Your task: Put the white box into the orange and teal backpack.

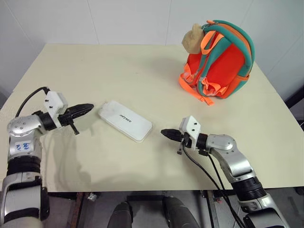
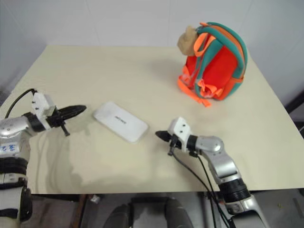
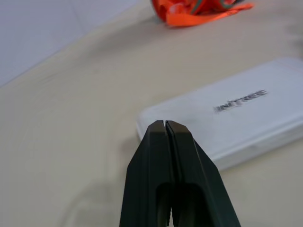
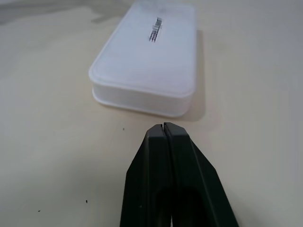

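Observation:
The white box (image 1: pixel 125 120) lies flat on the table between my two grippers, its dark lettering facing up. My left gripper (image 1: pixel 90 108) is shut and empty, its tip a short way off the box's left end. To the right, my right gripper (image 1: pixel 164 133) is also shut and empty, pointing at the box's other end (image 4: pixel 142 97) with a small gap. The orange and teal backpack (image 1: pixel 218 59) stands upright at the far right of the table, straps toward me, a tan plush ball (image 1: pixel 193 39) at its top.
The cream table (image 1: pixel 114 71) spans the view, its near edge just below my arms. A white wall stands close behind it. Black cables (image 1: pixel 209 175) hang from my right wrist over the front edge.

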Motion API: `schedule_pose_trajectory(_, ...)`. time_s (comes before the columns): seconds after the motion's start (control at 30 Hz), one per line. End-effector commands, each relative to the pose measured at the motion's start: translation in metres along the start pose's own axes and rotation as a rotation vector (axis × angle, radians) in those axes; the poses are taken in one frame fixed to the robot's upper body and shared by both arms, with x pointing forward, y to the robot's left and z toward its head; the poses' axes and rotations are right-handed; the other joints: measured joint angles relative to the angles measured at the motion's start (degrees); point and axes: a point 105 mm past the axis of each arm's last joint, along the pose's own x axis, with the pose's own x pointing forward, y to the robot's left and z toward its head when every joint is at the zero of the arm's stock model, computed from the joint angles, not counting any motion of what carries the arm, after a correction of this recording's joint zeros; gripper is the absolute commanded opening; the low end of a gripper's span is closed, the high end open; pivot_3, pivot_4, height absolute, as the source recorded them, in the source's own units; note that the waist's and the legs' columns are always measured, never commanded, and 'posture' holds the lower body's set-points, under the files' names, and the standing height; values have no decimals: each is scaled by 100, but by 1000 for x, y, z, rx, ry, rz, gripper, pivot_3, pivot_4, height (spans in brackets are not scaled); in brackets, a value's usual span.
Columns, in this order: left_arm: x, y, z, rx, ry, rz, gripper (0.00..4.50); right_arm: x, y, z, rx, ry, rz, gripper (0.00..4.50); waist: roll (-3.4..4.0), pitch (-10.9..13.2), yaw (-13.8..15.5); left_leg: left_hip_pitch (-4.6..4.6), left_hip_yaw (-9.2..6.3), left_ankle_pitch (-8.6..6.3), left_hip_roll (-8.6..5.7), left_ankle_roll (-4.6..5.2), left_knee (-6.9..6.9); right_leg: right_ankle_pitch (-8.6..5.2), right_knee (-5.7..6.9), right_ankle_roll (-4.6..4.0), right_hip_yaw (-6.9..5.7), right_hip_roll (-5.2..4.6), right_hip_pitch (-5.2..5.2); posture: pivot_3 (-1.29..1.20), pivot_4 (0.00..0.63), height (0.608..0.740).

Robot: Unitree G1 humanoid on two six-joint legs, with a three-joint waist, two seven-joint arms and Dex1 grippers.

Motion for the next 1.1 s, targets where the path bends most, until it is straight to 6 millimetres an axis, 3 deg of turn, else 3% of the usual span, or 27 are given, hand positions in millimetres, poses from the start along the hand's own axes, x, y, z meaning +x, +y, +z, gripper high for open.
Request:
schedule_pose_trajectory(0.03, 9, 17, 1, 32, 12, 115, 17, 7, 6, 7, -7, -15, 7, 0, 0, 0, -14, 0, 1, 0, 0, 0, 0, 0, 1, 0, 2, 0, -1, 0, 150, 740)
schedule_pose_trajectory(0.17, 20, 24, -10, 17, 58, 197, 17, 17, 12, 9, 4, -15, 18, 0, -2, -1, -16, -7, 1, 0, 1, -1, -2, 0, 11, 1, 2, 2, -17, 0, 150, 740)
schedule_pose_trajectory(0.33, 37, 8, -22, -26, 85, 141, 17, 29, 17, 13, 9, -27, 21, 0, -4, -2, -4, -14, 2, 3, 0, -5, 1, 0, 19, 1, 2, 1, -25, 0, 150, 740)
schedule_pose_trajectory(0.6, 28, -7, -36, -114, 101, 45, 17, 35, 17, 17, 10, -42, 20, 0, -10, -6, -9, -15, 2, 5, 0, -9, -2, 0, 26, 0, 2, 2, -31, 0, 150, 740)
schedule_pose_trajectory(1.0, 12, -60, -37, -245, 30, -150, 17, 19, 1, 15, 5, -19, 19, 0, -11, -7, -5, -8, 0, 13, 0, -11, 3, -3, 50, -5, 3, -1, -30, 0, 150, 740)
schedule_pose_trajectory(1.1, 7, -60, -37, -235, 32, -109, 17, 14, -2, 15, 2, -10, 18, 0, -12, -7, -6, -3, -1, 17, 0, -10, 3, -3, 54, -6, 3, 0, -29, 0, 150, 740)
